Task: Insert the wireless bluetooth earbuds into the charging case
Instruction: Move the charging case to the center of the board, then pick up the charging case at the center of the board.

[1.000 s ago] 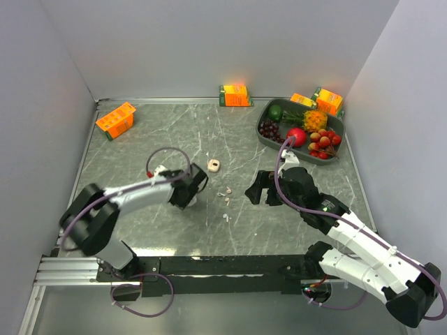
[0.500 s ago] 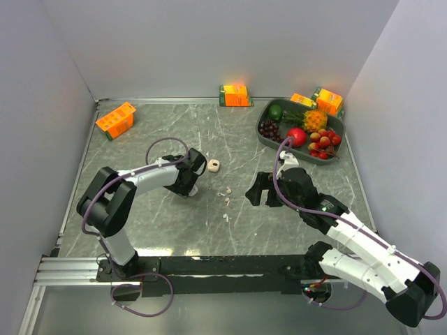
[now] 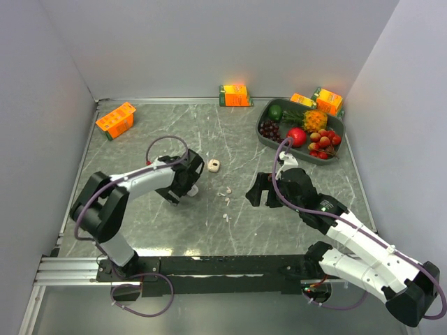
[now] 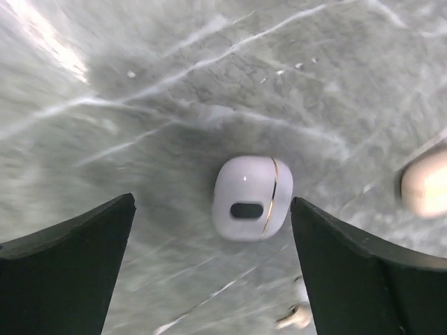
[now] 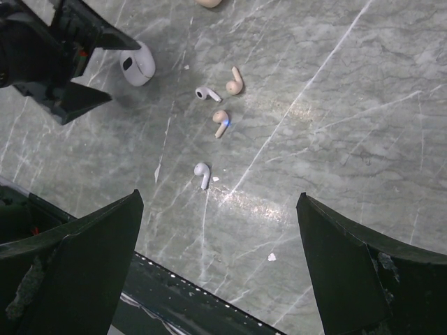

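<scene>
A white charging case [image 4: 251,197] with a gold seam and a dark oval mark lies on the marble table, lid shut. My left gripper [image 4: 212,200] is open, one finger on each side of the case and clear of it. From above, this white case [image 3: 192,188] shows beside the left gripper [image 3: 180,187]. Several earbuds lie loose to its right: a white one [image 5: 207,93], two beige ones [image 5: 235,82] [image 5: 221,122] and another white one [image 5: 202,174]. My right gripper [image 5: 219,199] hangs open over bare table near them, holding nothing.
A small beige case [image 3: 214,165] sits behind the earbuds. A grey tray [image 3: 268,139] of toy fruit stands at the back right. Orange cartons stand at the back left [image 3: 116,119], the back middle [image 3: 235,95] and behind the tray [image 3: 328,100].
My left gripper has opened and let go of the white case, which now lies on the table between its fingers. The right arm has not moved.
</scene>
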Controlling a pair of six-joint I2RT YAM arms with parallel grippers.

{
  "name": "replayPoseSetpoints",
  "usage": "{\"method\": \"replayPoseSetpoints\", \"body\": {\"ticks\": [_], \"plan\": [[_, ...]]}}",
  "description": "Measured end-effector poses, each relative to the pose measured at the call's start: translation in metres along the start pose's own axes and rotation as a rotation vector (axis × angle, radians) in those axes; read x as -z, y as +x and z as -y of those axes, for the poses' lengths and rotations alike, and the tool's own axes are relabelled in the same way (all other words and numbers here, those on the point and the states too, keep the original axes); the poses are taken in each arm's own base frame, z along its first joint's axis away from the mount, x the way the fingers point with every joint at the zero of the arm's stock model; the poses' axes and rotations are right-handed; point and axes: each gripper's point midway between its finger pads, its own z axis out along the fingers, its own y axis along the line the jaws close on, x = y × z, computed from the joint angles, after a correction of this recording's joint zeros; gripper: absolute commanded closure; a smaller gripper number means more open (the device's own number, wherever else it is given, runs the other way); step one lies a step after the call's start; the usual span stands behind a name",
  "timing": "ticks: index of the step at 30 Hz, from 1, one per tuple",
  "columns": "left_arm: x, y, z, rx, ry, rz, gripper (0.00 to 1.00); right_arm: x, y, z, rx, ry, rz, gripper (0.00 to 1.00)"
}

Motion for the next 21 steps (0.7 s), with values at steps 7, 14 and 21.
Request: {"method": "replayPoseSetpoints", "body": {"ticks": [7,14,21], "plan": [[0.068,-0.026,0.008,-0.338,0.292,0.057,0.04,0.000,-0.002,0.002,0.016,0.008,0.011,0.00],[0.085,0.007,0.006,-0.883,0.577,0.029,0.03,0.000,-0.003,0.004,0.025,0.018,0.018,0.00],[0.064,0.020,-0.011,-1.193,0.623,-0.050,0.04,0.000,-0.003,0.004,0.028,0.017,0.016,0.00]]}}
